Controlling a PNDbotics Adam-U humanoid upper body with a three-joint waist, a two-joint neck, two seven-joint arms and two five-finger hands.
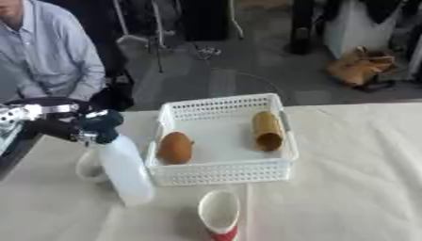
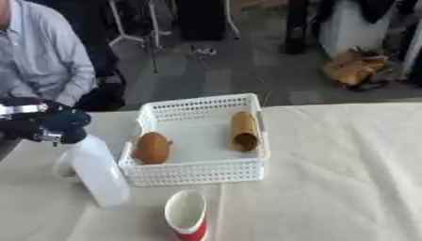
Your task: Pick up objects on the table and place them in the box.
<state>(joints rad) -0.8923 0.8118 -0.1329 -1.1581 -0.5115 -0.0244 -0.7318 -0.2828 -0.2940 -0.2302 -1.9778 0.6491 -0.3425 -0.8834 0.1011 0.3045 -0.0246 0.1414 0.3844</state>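
My left hand [image 1: 97, 126] comes in from the left and is curled round the top of a white bottle [image 1: 126, 170], which stands on the tablecloth left of the box. The white lattice box [image 1: 223, 172] stands in the middle of the table. Inside it lie a brown oval object [image 1: 174, 147] at the left and a tan tube-shaped object [image 1: 267, 130] at the right. A white cup with a red base [image 1: 220, 214] stands upright in front of the box. My right hand shows in neither view.
A pale rounded object [image 1: 87, 167] sits on the table partly behind the bottle. The cream tablecloth [image 1: 354, 179] stretches wide to the right of the box. A person sits beyond the table's far left edge.
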